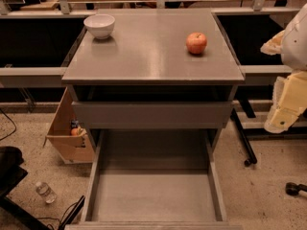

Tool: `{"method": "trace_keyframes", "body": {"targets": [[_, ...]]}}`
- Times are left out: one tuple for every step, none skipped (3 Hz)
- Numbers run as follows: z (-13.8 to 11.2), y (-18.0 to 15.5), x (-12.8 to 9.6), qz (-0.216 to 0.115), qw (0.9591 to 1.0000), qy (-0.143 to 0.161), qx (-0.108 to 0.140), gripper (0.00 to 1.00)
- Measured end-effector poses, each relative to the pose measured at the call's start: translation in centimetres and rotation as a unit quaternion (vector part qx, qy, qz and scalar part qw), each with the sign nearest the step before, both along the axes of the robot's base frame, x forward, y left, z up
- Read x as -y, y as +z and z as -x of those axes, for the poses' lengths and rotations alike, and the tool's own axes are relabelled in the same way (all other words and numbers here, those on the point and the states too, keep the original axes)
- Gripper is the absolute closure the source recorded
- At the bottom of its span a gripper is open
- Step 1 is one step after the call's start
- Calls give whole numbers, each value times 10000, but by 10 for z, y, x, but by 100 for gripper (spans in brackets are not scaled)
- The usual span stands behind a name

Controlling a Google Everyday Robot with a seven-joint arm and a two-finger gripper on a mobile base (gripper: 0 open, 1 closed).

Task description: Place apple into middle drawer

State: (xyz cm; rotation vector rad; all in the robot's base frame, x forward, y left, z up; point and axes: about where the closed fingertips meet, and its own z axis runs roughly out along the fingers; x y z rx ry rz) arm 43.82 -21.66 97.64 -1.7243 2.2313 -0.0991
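Apple [196, 42]: sat upright on the right rear part of the cabinet top [153, 56], red-orange with paler patches, touching nothing else.
Middle drawer [153, 195]: was pulled far out toward the camera below the cabinet, its low side walls and flat grey floor in plain sight.
Gripper [283, 114]: hung at the right edge of the view, beside the cabinet and higher than its top, well apart from the apple and off to the right of the drawer.
Gripper state: it was fully open, with cream-coloured padded parts showing; it held nothing.
Arm [297, 37]: a white rounded section stood above the gripper, partly cut off by the frame edge.
White bowl [99, 25]: stood upright at the left rear corner of the cabinet top, well apart from the apple.
Upper drawer front [151, 114]: a plain grey panel, slightly open, just above the open drawer.
Cardboard box [67, 133]: stood open on the floor [268, 190] to the left of the cabinet, with a small orange thing inside.
Water bottle [45, 191]: lay on the speckled floor, front left.
Writing: any print on the bottle or box was too small to read.
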Motion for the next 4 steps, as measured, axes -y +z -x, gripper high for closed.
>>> {"method": "trace_keyframes", "body": {"targets": [[-2,-1,0,-39,10000,12,29,0],[-11,-5,-1,-258,9995,80,180,0],[-68,-5,-11,-1020,9923,313,621,0],[-174,-8,-31,-2585,9597,164,1094,0]]}}
